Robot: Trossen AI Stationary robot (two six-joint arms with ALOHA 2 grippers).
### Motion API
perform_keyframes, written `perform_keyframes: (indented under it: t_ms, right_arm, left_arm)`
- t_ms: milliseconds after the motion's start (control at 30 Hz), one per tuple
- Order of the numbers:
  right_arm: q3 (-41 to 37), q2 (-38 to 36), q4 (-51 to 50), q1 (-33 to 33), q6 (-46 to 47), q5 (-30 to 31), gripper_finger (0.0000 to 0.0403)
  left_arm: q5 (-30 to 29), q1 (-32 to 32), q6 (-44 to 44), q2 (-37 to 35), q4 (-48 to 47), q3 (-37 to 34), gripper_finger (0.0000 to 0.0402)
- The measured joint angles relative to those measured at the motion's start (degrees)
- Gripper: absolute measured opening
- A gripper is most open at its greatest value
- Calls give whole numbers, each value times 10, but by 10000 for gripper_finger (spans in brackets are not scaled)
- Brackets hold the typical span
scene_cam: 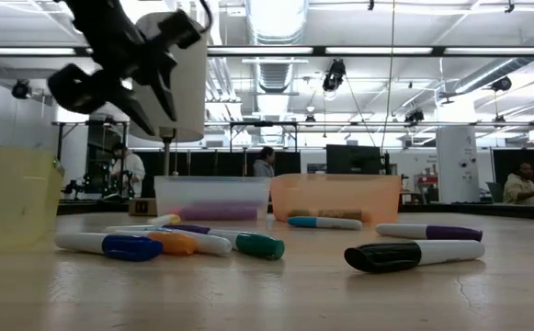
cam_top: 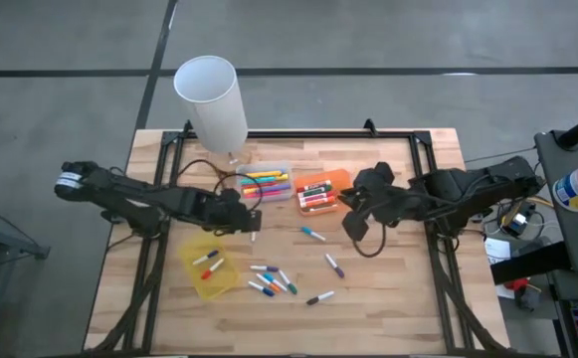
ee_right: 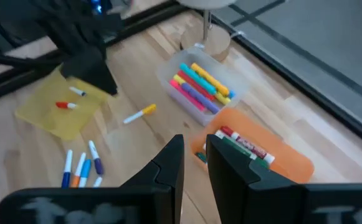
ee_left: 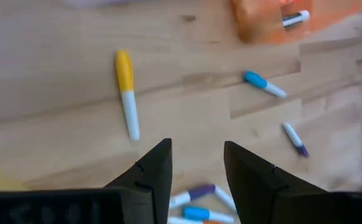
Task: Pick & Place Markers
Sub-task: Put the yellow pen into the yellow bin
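Observation:
Loose markers lie flat on the wooden table: a yellow-capped one [ee_left: 126, 93] just ahead of my left gripper [ee_left: 196, 146], a blue-capped one [cam_top: 312, 234], a purple one [cam_top: 334, 265], a black one [cam_top: 319, 297] and a small cluster [cam_top: 269, 280]. More markers lie in the clear tray [cam_top: 266, 185], the orange tray [cam_top: 320, 194] and the yellow tray [cam_top: 209, 267]. My left gripper [cam_top: 247, 221] hangs open above the table between the yellow and clear trays, holding nothing. My right gripper [ee_right: 195, 140] hovers by the orange tray, with a narrow, bare gap between its fingers.
A tall white cylinder on a small stand [cam_top: 212, 99] rises at the table's far edge, behind the clear tray. Black frame rails [cam_top: 438, 199] run along the table's sides. Bare wood shows between the loose markers and the near edge.

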Motion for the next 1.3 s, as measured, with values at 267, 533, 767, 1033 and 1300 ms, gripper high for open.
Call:
perform_keyframes:
  t_ms: [267,533,767,1033,1300]
  right_arm:
    - [-3,-41,15,28,-63,5,61]
    - [-6,-58,14,61,-59,13,61]
    - [-7,-58,14,74,-58,18,61]
    - [-8,-57,13,74,-60,18,61]
    - [-11,-57,12,73,-65,22,61]
  left_arm:
    - [0,47,72,109,-1,45,137]
    - [37,83,107,183,-9,53,137]
    - [54,98,142,217,-14,53,137]
    - [81,101,171,254,-20,57,137]
    - [94,101,200,270,-27,58,101]
